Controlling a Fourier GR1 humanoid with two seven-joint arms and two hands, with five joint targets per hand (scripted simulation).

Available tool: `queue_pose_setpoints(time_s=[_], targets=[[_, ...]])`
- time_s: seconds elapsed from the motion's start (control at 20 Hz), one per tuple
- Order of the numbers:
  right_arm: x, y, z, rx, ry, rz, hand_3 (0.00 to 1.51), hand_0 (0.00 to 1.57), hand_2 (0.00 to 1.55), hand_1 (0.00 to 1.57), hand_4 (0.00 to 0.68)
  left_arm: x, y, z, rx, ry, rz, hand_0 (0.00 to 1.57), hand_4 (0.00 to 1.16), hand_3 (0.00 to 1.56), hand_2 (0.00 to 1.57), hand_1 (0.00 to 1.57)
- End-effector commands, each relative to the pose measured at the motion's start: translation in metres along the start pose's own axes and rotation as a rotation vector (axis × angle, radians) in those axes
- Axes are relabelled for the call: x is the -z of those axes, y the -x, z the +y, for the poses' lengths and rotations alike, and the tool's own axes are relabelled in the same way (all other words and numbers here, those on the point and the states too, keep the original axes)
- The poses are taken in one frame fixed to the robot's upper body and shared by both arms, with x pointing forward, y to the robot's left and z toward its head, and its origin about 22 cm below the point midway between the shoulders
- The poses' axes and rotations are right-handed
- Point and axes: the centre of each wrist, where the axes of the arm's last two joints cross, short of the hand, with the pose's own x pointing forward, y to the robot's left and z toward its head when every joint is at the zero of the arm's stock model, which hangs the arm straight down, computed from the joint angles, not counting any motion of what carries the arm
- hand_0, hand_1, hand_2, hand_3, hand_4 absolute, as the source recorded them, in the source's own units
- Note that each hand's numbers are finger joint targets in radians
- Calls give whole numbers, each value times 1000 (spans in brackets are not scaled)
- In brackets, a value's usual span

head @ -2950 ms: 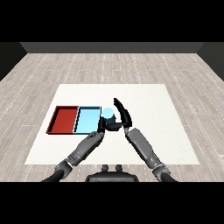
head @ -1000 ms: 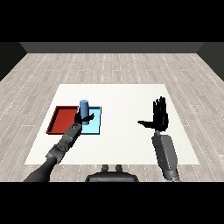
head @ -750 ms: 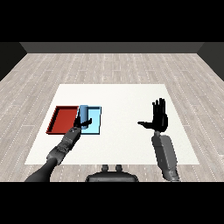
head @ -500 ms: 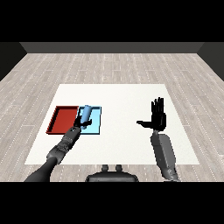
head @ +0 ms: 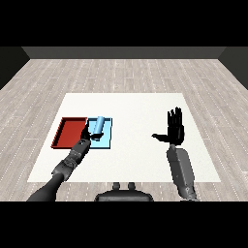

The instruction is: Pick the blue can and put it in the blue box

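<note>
Even, diffuse light falls across the white table [head: 140,111], which stands as the brightest area, without glare or hot spots. The wooden floor [head: 126,72] around it is paler grey and dims toward the far wall [head: 124,52], a dark band. No hard shadows show, and no single light source can be picked out. The black right hand [head: 174,130] reads as a near-silhouette with little surface detail. Straight edges show no bending toward the borders.
</note>
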Motion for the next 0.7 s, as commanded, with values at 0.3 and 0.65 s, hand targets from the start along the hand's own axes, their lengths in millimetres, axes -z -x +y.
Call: queue_pose_setpoints(time_s=[0.3,0.65], targets=[[0,1,19,11,-47,-6,0,0,0,0,0,0,-56,0,-345,-27,-464,0,0,0,0,0],[-21,12,-4,-49,-60,59,0,0,0,0,0,-16,-44,9,-603,165,-788,0,0,0,0,0]])
